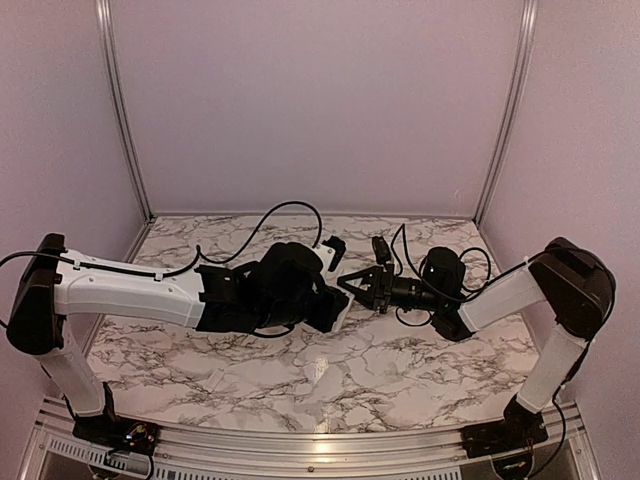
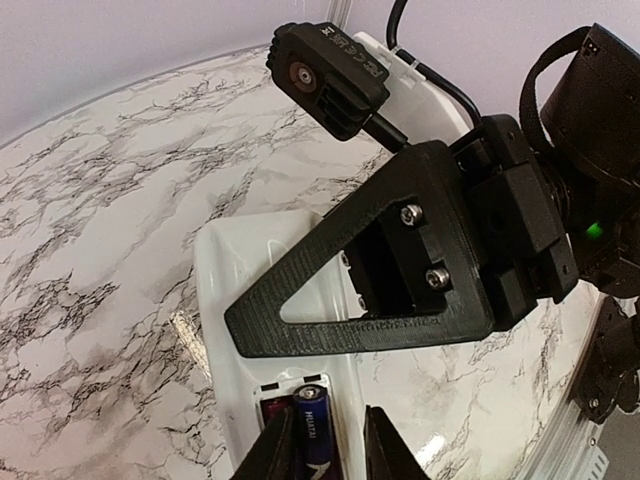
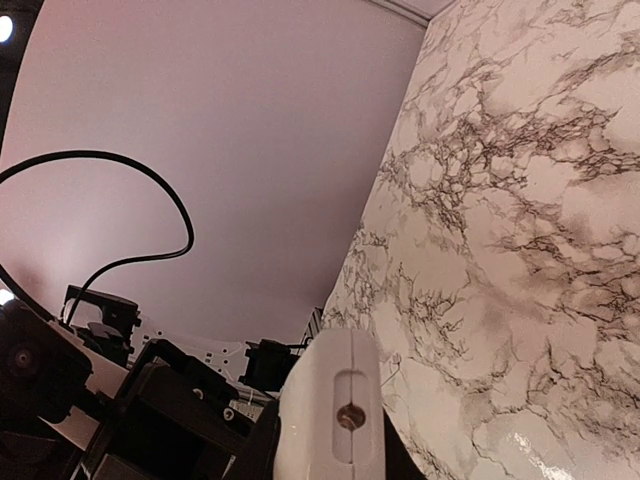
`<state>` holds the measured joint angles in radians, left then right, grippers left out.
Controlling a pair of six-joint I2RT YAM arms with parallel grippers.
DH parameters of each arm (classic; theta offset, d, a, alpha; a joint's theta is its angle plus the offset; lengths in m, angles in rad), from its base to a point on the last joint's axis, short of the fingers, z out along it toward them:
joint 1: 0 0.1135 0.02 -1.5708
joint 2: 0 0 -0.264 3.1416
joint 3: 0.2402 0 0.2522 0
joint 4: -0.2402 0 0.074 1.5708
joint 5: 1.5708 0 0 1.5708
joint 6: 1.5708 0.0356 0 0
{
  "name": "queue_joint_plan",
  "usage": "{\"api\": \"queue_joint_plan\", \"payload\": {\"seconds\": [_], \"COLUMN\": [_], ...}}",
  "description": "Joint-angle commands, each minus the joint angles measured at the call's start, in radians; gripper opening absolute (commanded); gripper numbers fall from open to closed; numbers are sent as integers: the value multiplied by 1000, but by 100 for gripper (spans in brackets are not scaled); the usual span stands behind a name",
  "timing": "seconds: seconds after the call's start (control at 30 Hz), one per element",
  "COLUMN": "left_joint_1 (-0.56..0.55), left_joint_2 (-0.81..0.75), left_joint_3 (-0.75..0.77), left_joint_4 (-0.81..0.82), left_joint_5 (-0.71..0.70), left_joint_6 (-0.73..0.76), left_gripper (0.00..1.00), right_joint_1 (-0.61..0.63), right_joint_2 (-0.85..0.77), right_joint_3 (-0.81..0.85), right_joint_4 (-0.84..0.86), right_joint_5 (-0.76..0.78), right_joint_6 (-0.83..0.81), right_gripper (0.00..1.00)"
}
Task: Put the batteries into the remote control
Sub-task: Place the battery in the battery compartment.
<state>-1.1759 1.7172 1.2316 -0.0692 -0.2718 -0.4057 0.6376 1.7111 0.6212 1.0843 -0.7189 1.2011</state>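
White links [image 1: 120,290]; black joints [image 1: 575,280]; looping black cables [image 1: 285,204].

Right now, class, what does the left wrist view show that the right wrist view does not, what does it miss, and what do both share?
Only the left wrist view: a battery at the open compartment of the remote, between the left fingers, and a right finger seen from outside, lying across the remote. Only the right wrist view: the remote's narrow end with its small slot, and the dark left arm beyond it. Both: the white remote and the marbled table.
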Motion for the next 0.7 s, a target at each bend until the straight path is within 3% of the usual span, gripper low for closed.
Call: {"api": "queue_joint_plan", "payload": {"seconds": [0.0, 0.23, 0.37, 0.5, 0.57, 0.67], "left_joint_1": [4, 6, 16, 56, 84, 93], "left_joint_2": [-7, -77, -192, -292, -317, -359], "left_joint_3": [12, -5, -66, -167, -206, -272], "left_joint_4": [-59, -63, -38, 18, 40, 106], "left_joint_5": [-33, -34, -41, 67, 159, 303], "left_joint_6": [16, 15, -12, -70, -82, 54], "left_gripper": [26, 32, 68, 97, 99, 96], "right_joint_1": [11, 11, 11, 11, 11, 11], "right_joint_2": [2, 2, 3, -1, -2, 2], "right_joint_3": [8, 2, -10, -15, -13, 1], "right_joint_4": [60, 51, 51, 55, 58, 54], "right_joint_5": [-16, -24, -29, -37, -43, -64], "right_joint_6": [3, -22, -48, -72, -81, -72], "right_gripper": [0, 0, 0, 0, 0, 0]}}
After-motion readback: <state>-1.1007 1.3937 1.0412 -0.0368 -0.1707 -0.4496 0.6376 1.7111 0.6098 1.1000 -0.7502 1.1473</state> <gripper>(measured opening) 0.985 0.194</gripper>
